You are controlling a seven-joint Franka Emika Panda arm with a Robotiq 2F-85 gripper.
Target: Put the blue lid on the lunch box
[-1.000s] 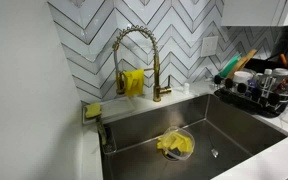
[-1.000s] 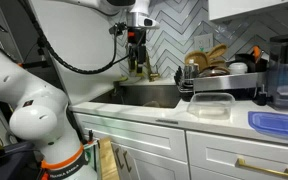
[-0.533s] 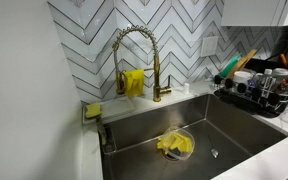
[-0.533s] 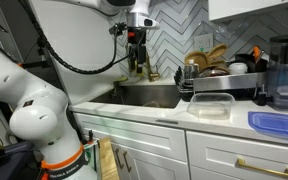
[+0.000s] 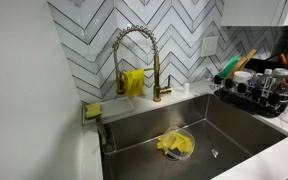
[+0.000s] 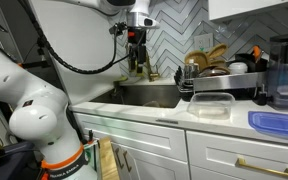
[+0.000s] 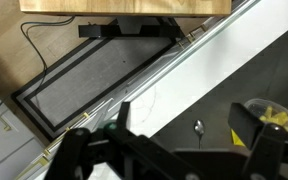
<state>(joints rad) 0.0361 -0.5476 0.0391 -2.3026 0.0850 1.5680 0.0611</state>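
Note:
The blue lid (image 6: 280, 124) lies flat on the white counter at the near right edge of an exterior view. The lunch box (image 6: 212, 104), a clear open container, sits on the counter to its left, in front of the black dish rack (image 6: 229, 82). My gripper (image 6: 136, 50) hangs high over the sink, far left of both, near the gold faucet. In the wrist view the gripper (image 7: 164, 140) is open and empty, looking down at the sink floor and counter edge. Lid and lunch box do not show in the wrist view.
A gold spring faucet (image 5: 134, 60) stands behind the steel sink (image 5: 234, 125). A clear bowl with a yellow cloth (image 5: 174, 145) lies in the sink. The dish rack (image 5: 259, 92) holds dishes and a green item (image 5: 230, 68). White cabinets (image 6: 184, 155) sit below the counter.

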